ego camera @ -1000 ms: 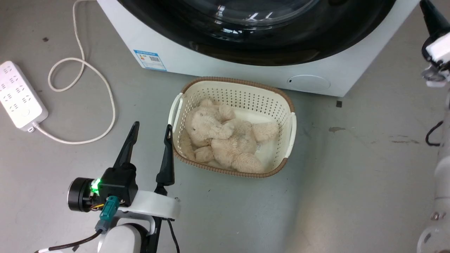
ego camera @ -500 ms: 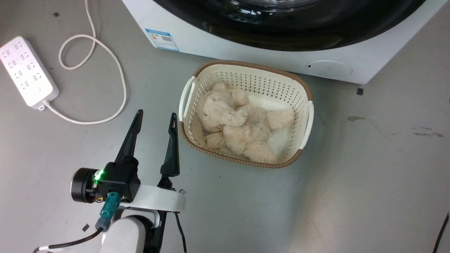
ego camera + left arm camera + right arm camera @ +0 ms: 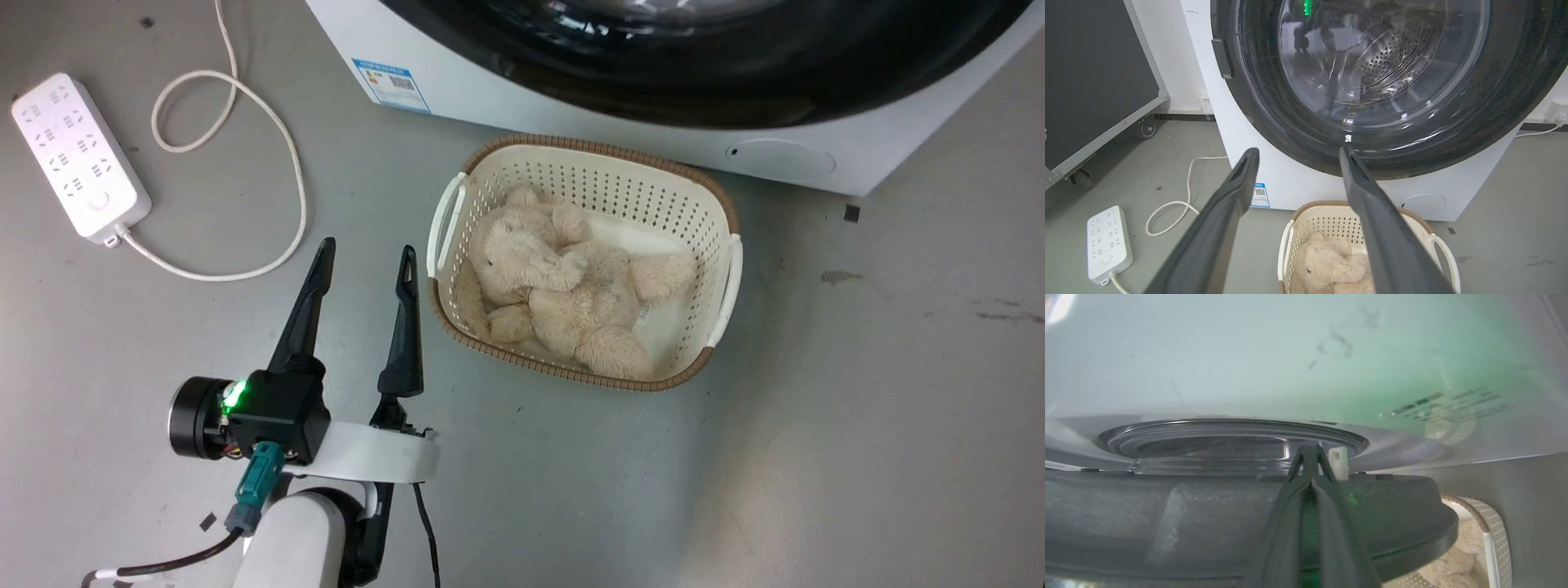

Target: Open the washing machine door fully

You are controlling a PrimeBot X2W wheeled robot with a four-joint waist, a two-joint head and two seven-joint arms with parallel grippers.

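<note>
Close by the washing machine door (image 3: 1167, 522), right claw (image 3: 1310, 450) closed; left claw (image 3: 367, 253) spread, well apart.

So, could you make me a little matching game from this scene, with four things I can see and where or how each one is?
Things:
1. plush bear
2. power strip
3. blue label
4. left gripper

Places or states:
A. stuck on the white front of the washing machine
B. open, fingers apart, beside the basket
C. lying inside the basket
D. lying flat on the grey floor

Pairs: 1-C, 2-D, 3-A, 4-B
</note>
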